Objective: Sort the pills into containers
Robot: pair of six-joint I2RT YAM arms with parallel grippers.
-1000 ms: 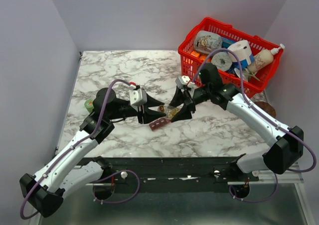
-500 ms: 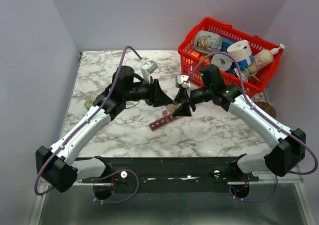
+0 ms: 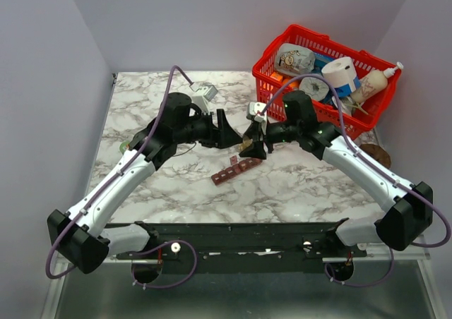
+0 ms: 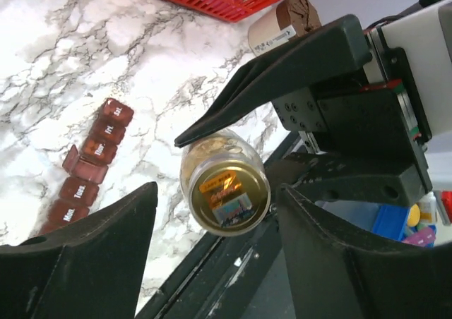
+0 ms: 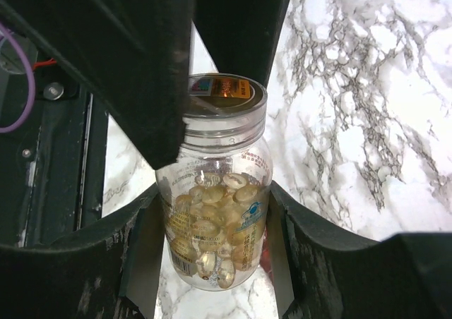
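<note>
On marble table (image 3: 304, 185), saw containers (image 3: 237, 169) lying flat. Near them, raised off the surface, found bottle (image 5: 215, 213) of pills (image 5: 208, 227) clamped mid-body by right gripper (image 5: 212, 262). Found left gripper (image 3: 229, 130) parted astride cap (image 4: 226, 192), untouching, holding nothing. Judged light, rigid, slippery; best taken at cap rim.

left hand (image 3: 232, 130) moved to bottle (image 4: 226, 190), fingers (image 4: 99, 241) parted

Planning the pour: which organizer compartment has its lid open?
The compartment between Thu and Tues; its lid sticks out sideways, the others lie shut.
</note>
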